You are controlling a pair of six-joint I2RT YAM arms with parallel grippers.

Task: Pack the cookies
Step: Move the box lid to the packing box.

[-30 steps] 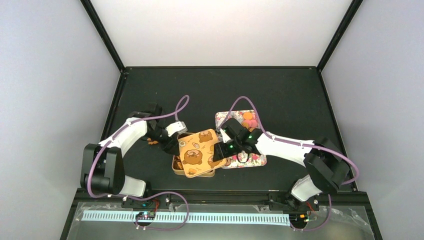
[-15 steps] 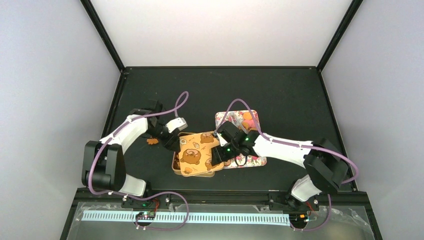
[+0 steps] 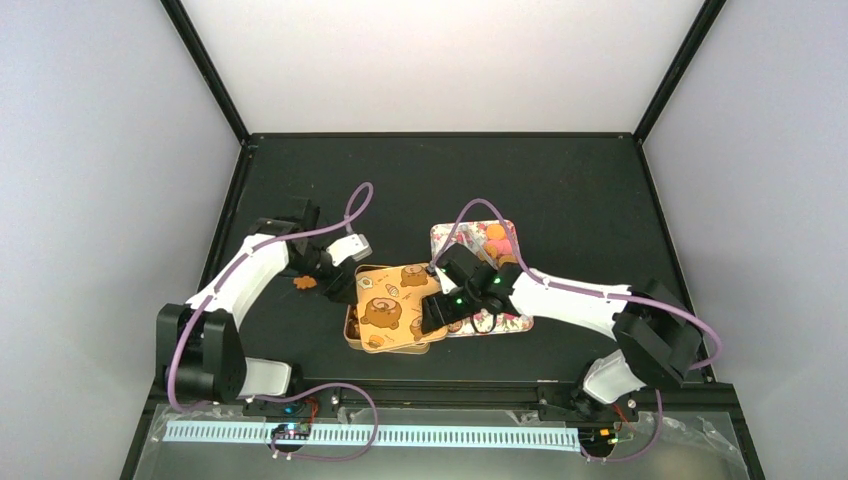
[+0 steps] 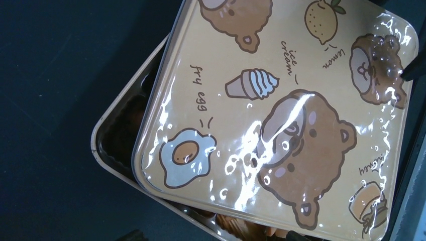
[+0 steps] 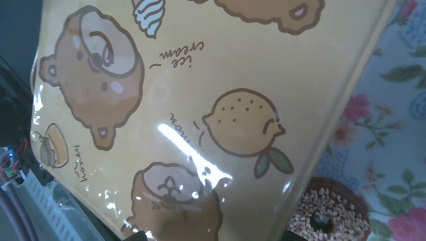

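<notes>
Orange lid has settled askew over tin and cookies.

Cookies in several spots.
- Few orange-golden rounds plus pink one: flat, close together, far part of floral tray.
- Brown ring-shaped cookie: crumb-speckled top, dark centre hole, flat on same tray, just beside lid edge, cut off by frame bottom.
- Orange-brown pieces: peeking from tin under skewed lid; count unclear.
- Lone orange cookie: flat on counter, left of tin, apart from it.
</notes>
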